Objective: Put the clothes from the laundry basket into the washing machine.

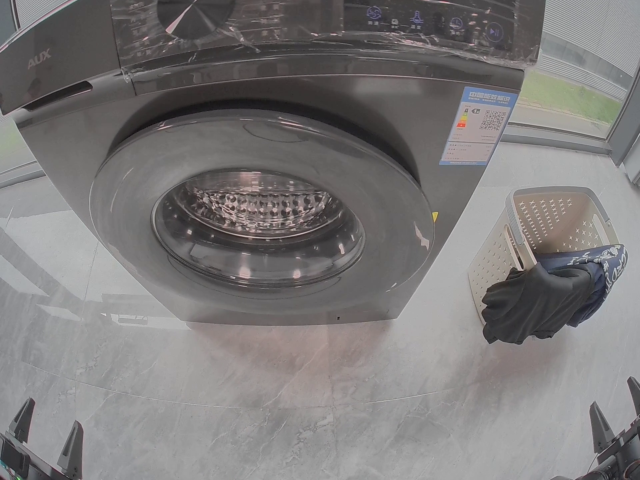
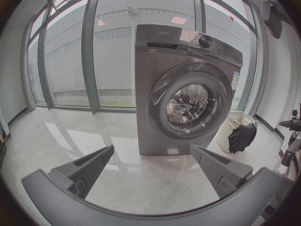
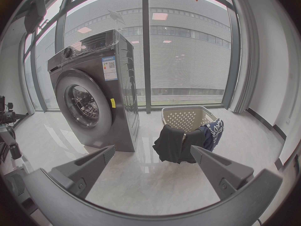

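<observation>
Black garment [image 1: 533, 301] and blue patterned cloth [image 1: 608, 261] drape over the cream perforated plastic laundry basket [image 1: 497, 261] rim, handy to grab, right of the dark grey front-loading washing machine [image 1: 253, 135], whose door looks shut. Left gripper [image 1: 52, 415] and right gripper [image 1: 613, 395] sit low, fingers spread, empty, likely pre-grab.

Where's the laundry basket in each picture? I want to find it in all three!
Head view: the laundry basket stands at the right, beside the washing machine.
Left wrist view: the laundry basket is far off, just past the washing machine.
Right wrist view: the laundry basket is nearer, apart from the washing machine.
Shared landmark: the washing machine; dark clothes hang over the basket's rim.
</observation>
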